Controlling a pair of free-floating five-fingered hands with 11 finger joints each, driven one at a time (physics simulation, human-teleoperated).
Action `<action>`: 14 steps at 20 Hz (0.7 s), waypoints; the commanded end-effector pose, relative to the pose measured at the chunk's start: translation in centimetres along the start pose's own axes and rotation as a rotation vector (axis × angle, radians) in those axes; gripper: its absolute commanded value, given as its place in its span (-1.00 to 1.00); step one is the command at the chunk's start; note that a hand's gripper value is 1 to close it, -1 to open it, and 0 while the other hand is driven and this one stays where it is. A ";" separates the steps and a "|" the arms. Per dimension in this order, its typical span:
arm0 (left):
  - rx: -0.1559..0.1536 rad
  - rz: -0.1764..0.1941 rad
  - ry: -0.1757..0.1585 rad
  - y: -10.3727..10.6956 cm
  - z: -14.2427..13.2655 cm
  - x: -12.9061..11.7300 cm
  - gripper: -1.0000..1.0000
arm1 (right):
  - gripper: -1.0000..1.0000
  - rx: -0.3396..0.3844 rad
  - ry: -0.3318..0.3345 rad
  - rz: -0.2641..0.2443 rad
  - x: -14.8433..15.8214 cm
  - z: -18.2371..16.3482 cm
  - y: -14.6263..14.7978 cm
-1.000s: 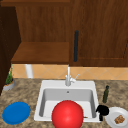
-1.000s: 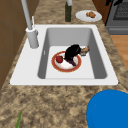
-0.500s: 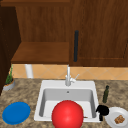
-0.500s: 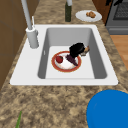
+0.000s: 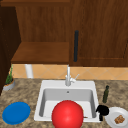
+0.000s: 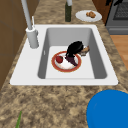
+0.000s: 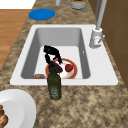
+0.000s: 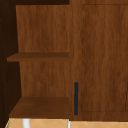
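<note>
- The right robot hand (image 5: 102, 110) shows in the front view at the sink's right edge, just beside a dark green bottle (image 5: 106, 94) and a white plate (image 5: 111, 117) with brown food on it
- In the left side view a robot hand (image 6: 75, 48) hangs low inside the sink (image 6: 25, 62), over the far part of a red-rimmed plate (image 6: 54, 63)
- Whether the robot hand has closed on anything I cannot tell: it is a dark mass bent down towards the plate
- On the red-rimmed plate lie a small red fruit (image 6: 59, 59), clear of the hand, and a dark purple piece (image 6: 72, 60) right under it
- A small brown object (image 6: 85, 49) sits against the hand's far side
- In the right side view the hand (image 7: 51, 52) is above the plate's rim (image 7: 74, 72), with the bottle standing on the counter (image 7: 87, 105) in front of it
- The faucet (image 6: 31, 35) stands at the back edge of the sink, well apart from the hand
- A blue dish (image 5: 16, 112) lies on the counter left of the sink
- A large red round shape (image 5: 67, 115) covers the front of the basin in the front view
</note>
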 end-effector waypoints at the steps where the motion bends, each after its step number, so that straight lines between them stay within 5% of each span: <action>1: -0.085 -0.014 0.082 -1.0 0.2 -0.9 -1.00 | 0.00 0.000 0.000 0.000 0.0 0.0 0.0; 11: -0.234 0.049 0.198 -1.9 0.6 -1.4 -1.00 | 0.00 0.000 0.000 0.000 0.0 0.0 0.0; 14: -0.207 0.078 0.226 -2.7 0.6 -1.7 -1.00 | 0.00 0.000 0.000 0.000 0.0 0.0 0.0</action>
